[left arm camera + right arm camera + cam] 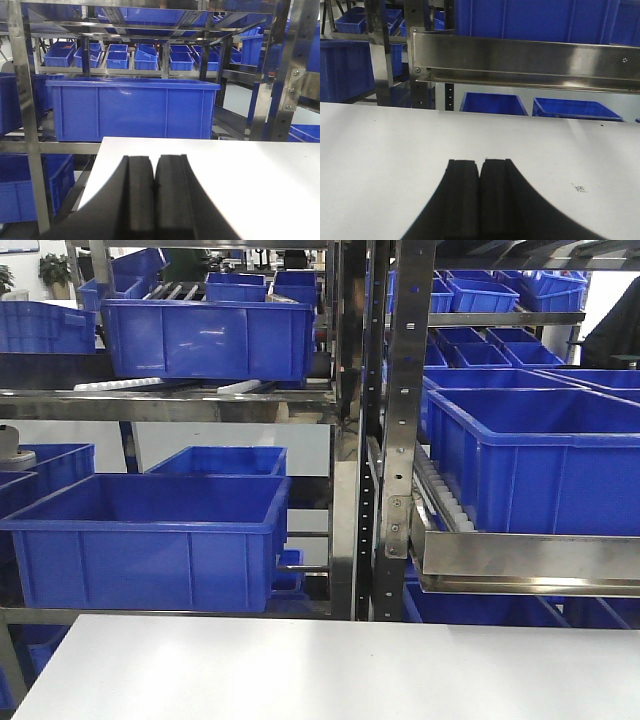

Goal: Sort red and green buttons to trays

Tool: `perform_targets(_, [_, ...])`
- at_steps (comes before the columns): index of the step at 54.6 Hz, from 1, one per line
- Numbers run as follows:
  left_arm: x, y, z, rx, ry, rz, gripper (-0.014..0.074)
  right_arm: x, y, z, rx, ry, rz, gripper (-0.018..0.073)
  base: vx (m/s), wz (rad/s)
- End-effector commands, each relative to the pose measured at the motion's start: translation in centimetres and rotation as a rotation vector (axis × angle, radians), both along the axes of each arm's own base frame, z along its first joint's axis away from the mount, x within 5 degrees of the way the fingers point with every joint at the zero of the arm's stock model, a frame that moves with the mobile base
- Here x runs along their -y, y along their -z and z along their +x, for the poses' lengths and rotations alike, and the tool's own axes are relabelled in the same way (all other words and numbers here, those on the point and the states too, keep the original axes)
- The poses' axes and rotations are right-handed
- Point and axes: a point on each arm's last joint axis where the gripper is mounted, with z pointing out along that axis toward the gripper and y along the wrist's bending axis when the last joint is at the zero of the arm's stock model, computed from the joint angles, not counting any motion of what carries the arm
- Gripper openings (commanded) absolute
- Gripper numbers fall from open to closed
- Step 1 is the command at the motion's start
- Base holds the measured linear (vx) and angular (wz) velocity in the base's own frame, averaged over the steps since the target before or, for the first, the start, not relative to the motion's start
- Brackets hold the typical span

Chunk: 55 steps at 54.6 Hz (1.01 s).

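Note:
No red or green buttons and no trays show in any view. In the left wrist view my left gripper [155, 161] is shut, its black pads pressed together with nothing between them, over the white table [240, 175] near its left edge. In the right wrist view my right gripper [480, 162] is likewise shut and holds nothing, low over the white table [380, 150]. Neither gripper appears in the front view, which shows only the table's far part [320, 670].
Metal racks [385, 440] stand just beyond the table's far edge, loaded with deep blue crates [150, 535] [132, 110]. A steel shelf rail [525, 60] juts out at the right. A small printed mark [579, 188] lies on the table.

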Motion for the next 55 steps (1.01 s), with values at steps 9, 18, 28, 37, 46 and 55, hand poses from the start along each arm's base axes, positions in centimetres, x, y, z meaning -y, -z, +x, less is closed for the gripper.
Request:
perform_targets(9, [0.1, -1.5, -0.2, 0.116, 0.012, 0.0, -0.0006, -0.1, -0.4, 0.1, 0.084, -0.014, -0.036, -0.0009, 0.0, 0.0])
perform_targets(18, [0.2, -2.4, -0.3, 0.208, 0.024, -0.007, -0.0006, -0.3, -1.0, 0.1, 0.155, -0.031, -0.037, -0.0009, 0.0, 0.0])
perform_targets(28, [0.2, -2.5, -0.3, 0.218, 0.025, -0.011, -0.0006, -0.7, -2.6, -0.1, 0.324, -0.07, -0.034, -0.0009, 0.0, 0.0])
perform_targets(37, [0.2, -4.6, -0.8, 0.346, 0.037, -0.059, -0.0005, -0.9, -5.2, -0.7, 0.493, -0.094, 0.008, -0.0009, 0.0, 0.0])
perform_targets(46, [0.1, -9.0, -1.8, 0.414, 0.022, -0.008, -0.0003, -0.2, -9.5, -1.1, 0.297, -0.024, 0.081, -0.0009, 0.0, 0.0])
perform_targets(55, [0.0, -12.1, -0.3, 0.175, -0.003, 0.018, -0.0001, 0.2, -12.3, 0.3, 0.086, 0.027, 0.031, -0.0004, 0.0, 0.0])
